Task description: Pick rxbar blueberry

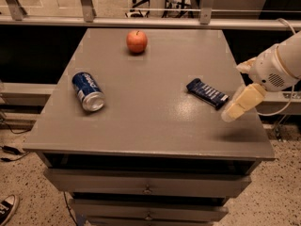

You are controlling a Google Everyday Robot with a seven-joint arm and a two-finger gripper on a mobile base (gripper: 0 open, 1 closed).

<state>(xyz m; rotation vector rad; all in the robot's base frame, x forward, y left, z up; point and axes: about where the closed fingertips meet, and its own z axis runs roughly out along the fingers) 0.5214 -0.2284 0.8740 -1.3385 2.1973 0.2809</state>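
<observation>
My pincer [235, 109] hangs over the right edge of the surface [155, 126]; it is fully open. The rxbar blueberry [207, 93] lies just left of it, its long axis running far-left to near-right.

A: Bar located?

B: Yes. The rxbar blueberry [207, 93] is on the right half of the grey table top [150, 126], closer to the right edge than to the middle.

A: Appearance?

B: Slim, flat, rectangular. Dark navy wrapper with pale lettering across the top face, too small to read.

A: Pose?

B: Lying flat, broad face up. Long axis runs diagonally, one end toward the back left, the other toward the front right.

A: Anything at it?

B: Nothing rests on it. The gripper [237, 106] hangs just beside its front-right end, apparently not touching.
</observation>
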